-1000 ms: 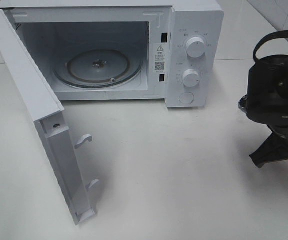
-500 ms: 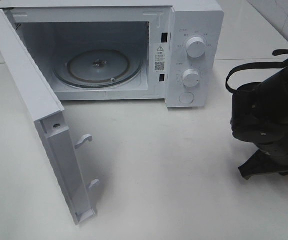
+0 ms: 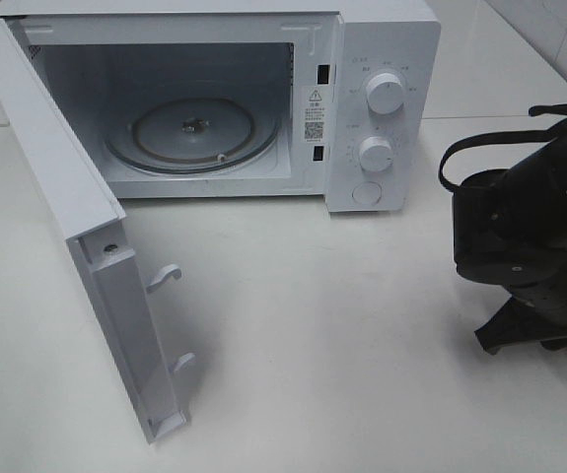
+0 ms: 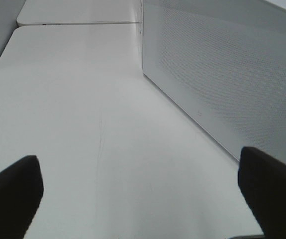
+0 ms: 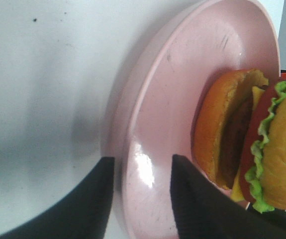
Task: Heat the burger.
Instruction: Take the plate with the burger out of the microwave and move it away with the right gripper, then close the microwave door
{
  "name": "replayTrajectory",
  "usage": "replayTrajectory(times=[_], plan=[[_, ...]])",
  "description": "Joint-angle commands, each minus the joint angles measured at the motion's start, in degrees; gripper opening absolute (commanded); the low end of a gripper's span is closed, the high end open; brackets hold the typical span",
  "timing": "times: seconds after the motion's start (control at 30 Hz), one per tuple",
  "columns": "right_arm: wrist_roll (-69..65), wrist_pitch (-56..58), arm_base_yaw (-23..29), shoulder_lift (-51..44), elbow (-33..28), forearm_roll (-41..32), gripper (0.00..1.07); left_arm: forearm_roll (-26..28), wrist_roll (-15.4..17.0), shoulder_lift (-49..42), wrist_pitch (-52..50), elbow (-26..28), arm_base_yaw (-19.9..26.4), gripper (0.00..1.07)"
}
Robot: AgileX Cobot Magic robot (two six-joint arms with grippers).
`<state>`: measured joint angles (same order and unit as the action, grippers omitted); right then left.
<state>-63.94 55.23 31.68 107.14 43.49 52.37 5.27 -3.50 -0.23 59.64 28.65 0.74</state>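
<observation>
2 right fingers (image 5: 90,199) astride plate rim (image 5: 133,129)

We see a white table (image 3: 362,335) with a smooth, faintly glossy top. On it, toward the back, stands a white microwave (image 3: 382,59), its door (image 3: 76,236) swung wide open over the table's left part. In the right wrist view a round pink plate (image 5: 182,114) rests directly on the same white surface, which shows a few small dark specks near it. In the left wrist view the table (image 4: 83,124) runs bare alongside the microwave's perforated door (image 4: 222,79).
</observation>
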Motion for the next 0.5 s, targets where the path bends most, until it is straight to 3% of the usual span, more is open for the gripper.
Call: replayTrajectory(times=[0.03, 0.23, 0.5], plan=[[3.9, 1.2, -0.1, -4.1, 0.2, -2.0, 0.53, 0.0, -0.1, -1.3, -0.1, -0.2, 0.2, 1.0], [12.2, 0.3, -0.1, -11.9, 0.2, -8.3, 0.54, 0.0, -0.1, -1.3, -0.1, -0.2, 0.2, 1.0], [36.6, -4.3, -0.1, -25.7, 0.2, -23.8, 0.54, 0.0, -0.1, -1.3, -0.1, -0.2, 0.2, 1.0]])
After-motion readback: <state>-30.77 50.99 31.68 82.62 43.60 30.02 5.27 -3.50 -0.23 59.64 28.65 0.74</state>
